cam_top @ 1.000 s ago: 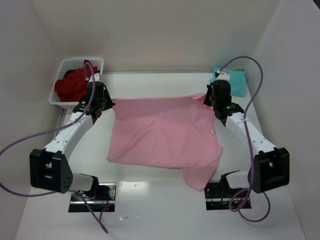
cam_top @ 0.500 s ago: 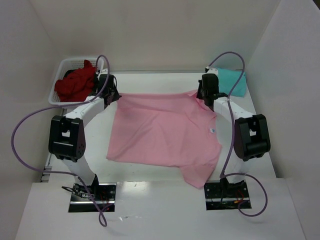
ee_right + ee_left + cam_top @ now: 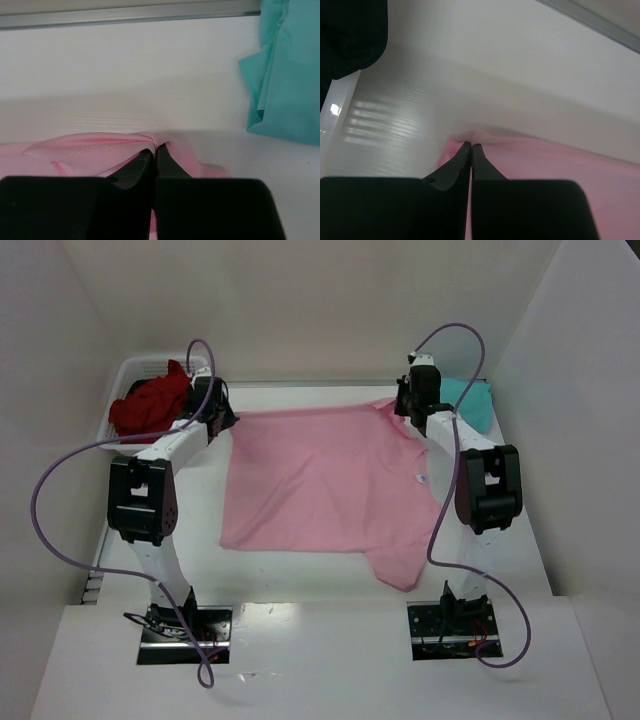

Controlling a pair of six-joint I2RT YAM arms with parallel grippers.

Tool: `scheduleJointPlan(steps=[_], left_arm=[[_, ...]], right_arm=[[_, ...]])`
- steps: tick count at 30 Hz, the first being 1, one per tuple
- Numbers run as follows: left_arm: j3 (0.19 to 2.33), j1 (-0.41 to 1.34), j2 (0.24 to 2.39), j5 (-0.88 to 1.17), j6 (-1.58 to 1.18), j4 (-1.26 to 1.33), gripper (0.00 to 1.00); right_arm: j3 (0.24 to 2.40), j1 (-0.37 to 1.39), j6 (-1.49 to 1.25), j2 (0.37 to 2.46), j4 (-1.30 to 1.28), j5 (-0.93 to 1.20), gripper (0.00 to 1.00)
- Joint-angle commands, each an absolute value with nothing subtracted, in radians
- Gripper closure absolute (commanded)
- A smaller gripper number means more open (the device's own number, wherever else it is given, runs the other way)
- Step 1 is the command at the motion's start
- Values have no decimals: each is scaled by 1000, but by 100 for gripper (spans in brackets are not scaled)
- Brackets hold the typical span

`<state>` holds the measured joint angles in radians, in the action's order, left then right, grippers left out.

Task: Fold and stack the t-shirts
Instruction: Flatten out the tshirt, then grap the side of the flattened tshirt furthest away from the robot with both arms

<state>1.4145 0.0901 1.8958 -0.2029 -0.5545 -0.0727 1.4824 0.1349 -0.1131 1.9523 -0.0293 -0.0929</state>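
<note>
Pink t-shirt (image 3: 325, 480) lies spread on the table (image 3: 300, 585), mid-table, mostly flat. Its far edge runs along 12 o'clock and one sleeve sticks out at 5 o'clock.

Left gripper (image 3: 471, 145) is at the far-left corner of the shirt, about 10 o'clock. Its fingers are pressed together, pinching a small peak of pink fabric. Right gripper (image 3: 155, 148) is at the far-right corner, about 1 o'clock. It is also pinched tight on a bunched fold of the pink edge. The far edge between the two looks fairly straight and taut.

Teal t-shirt (image 3: 470, 400) sits just beside the right gripper at 2 o'clock, near the pink cloth but not touching it in the wrist view. Dark red t-shirts (image 3: 150, 408) are piled in the basket (image 3: 128, 370) at 10 o'clock, untouched.

Step, my read: spread and align the pink shirt, with the first fold not yet made. Some creases show near the right grip.

Next move needs:
- Both arms moving together, keeping equal tension so the edge stays straight.
- If folding, lift the far edge clear and carry it toward 6 o'clock, landing it on the near hem.
- The 5 o'clock sleeve will need tucking in.
- The right arm's path should stay clear of the teal shirt.

Grips hold only a little cloth, so slip is possible under a hard pull.
</note>
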Motion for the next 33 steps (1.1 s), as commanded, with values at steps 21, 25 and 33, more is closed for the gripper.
scheduleJointPlan(steps=[21,25,33], left_arm=[[1565,57,2036,-150,-500,-60,100],[1574,57,2045,-150,-500,-69,100],[1574,57,2045,-161,-491,-78,100]], right_arm=[[1552,106,-34,2066,-12,60,31],[1586,70,-76,2136,-31,83,29],[1724,20,-100,2232,-100,192,42]])
